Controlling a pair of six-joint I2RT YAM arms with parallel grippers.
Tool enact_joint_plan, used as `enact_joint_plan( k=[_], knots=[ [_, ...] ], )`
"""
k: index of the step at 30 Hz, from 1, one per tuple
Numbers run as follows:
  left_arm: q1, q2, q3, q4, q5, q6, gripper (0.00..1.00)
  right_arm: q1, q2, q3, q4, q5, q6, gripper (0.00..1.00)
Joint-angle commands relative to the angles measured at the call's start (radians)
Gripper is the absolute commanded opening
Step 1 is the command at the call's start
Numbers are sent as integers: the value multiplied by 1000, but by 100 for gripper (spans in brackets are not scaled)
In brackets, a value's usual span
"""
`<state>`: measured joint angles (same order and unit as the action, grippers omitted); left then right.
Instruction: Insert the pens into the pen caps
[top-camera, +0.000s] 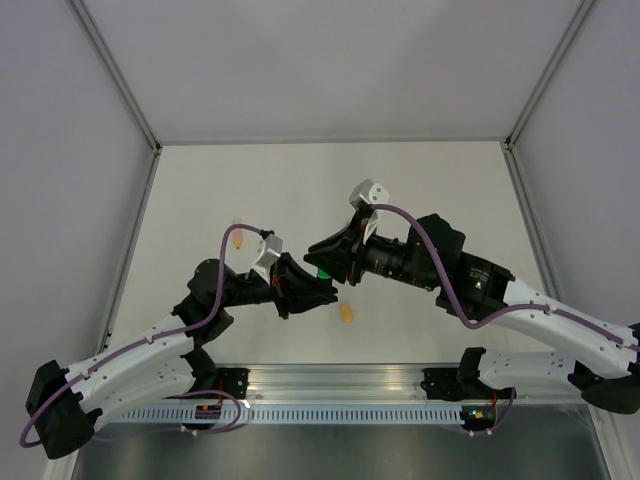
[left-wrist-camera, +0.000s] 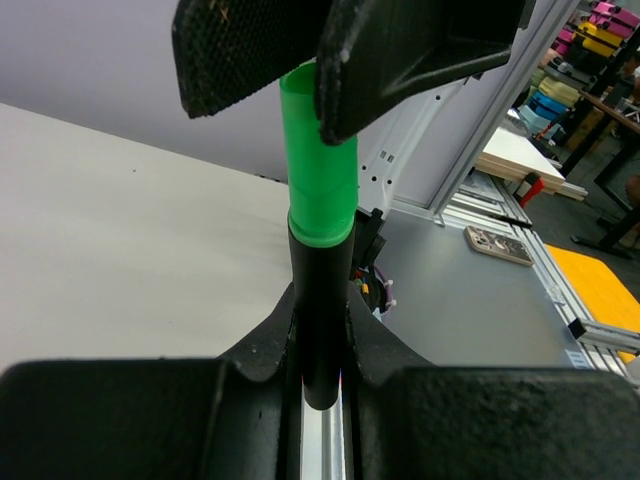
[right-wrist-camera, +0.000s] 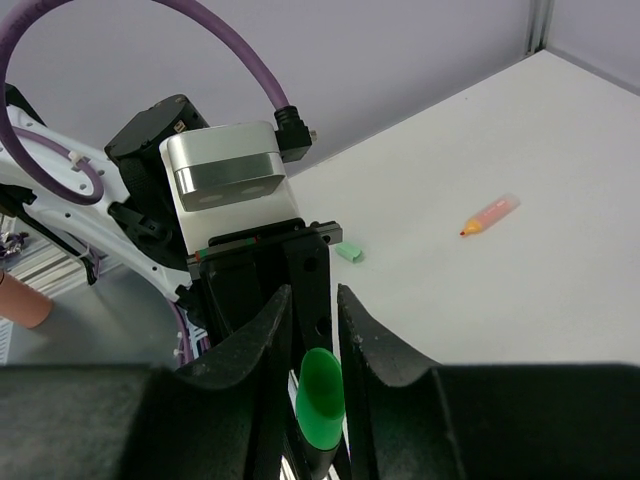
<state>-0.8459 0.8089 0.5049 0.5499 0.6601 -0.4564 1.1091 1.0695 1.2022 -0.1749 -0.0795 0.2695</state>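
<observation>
My left gripper (left-wrist-camera: 321, 310) is shut on the black barrel of a pen (left-wrist-camera: 320, 300), which it holds off the table. The bright green pen cap (left-wrist-camera: 318, 160) sits over that pen's tip. My right gripper (right-wrist-camera: 313, 300) closes on the green cap (right-wrist-camera: 321, 395) from the opposite side. In the top view the two grippers, left (top-camera: 322, 290) and right (top-camera: 322, 262), meet at mid-table, with a bit of green (top-camera: 322, 270) between them. The pale pink-orange pen (top-camera: 239, 238) (right-wrist-camera: 490, 213) lies on the table. The orange-yellow cap (top-camera: 347, 314) lies near the front.
A small pale green piece (right-wrist-camera: 348, 252) lies on the table just past the left gripper. An aluminium rail (top-camera: 350, 380) runs along the near edge between the arm bases. Walls enclose the white table (top-camera: 450, 190) at the back and sides.
</observation>
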Motion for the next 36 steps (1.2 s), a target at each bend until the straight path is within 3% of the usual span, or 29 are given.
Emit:
enact_joint_plan(
  k=[1,11,21,36],
  knots=[
    [-1,-4,-2,62,26,-13,2,0,-17,-21,46,-31,23,30],
    [-1,-16,-17,94,19,-34,2,0,-60,-119,91,-51,59,11],
    [-1,-20,-29,137,7,-70,2,0,-65,-203,118,-49,97,1],
    [1,-53,-26,94,-80,-54,2,0,-94,-342,166,-35,148,0]
  ],
)
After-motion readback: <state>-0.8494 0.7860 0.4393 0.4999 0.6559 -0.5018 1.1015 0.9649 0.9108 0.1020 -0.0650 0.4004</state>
